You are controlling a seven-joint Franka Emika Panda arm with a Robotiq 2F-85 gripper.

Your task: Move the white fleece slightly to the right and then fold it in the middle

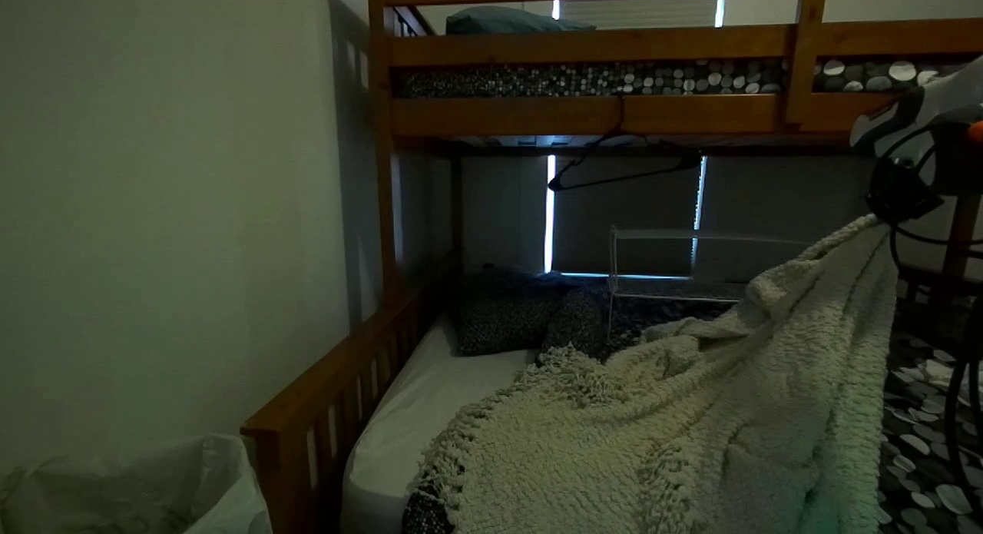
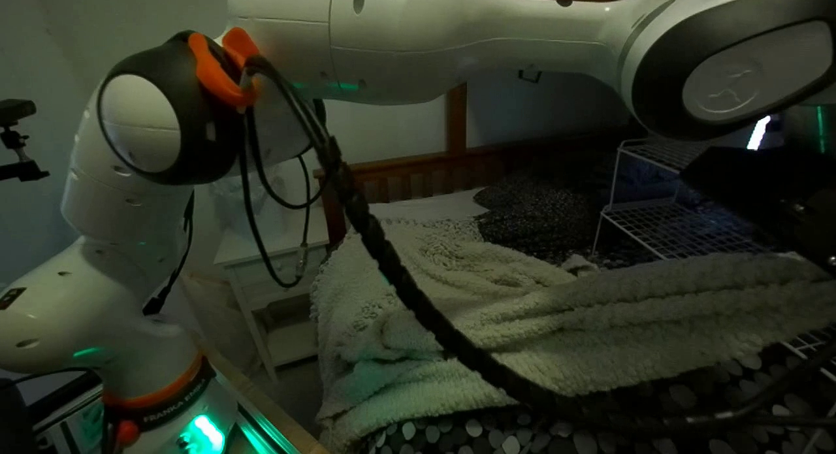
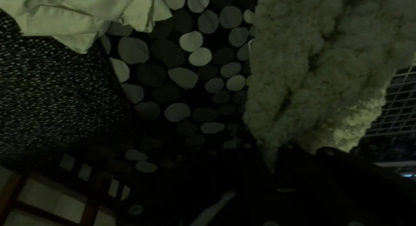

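Gripper (image 3: 269, 151), 1, pinching blanket (image 1: 691, 422), 1; I see the bulk below and left of it in exterior view 1.

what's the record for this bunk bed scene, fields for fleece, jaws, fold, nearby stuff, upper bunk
white fleece: one part held up, the rest rumpled across the lower bunk
jaws: shut on the held-up part
fold in the middle: not yet made
nearby on the lower bunk: wire rack, dark speckled pillow
upper bunk: black hanger hanging from it
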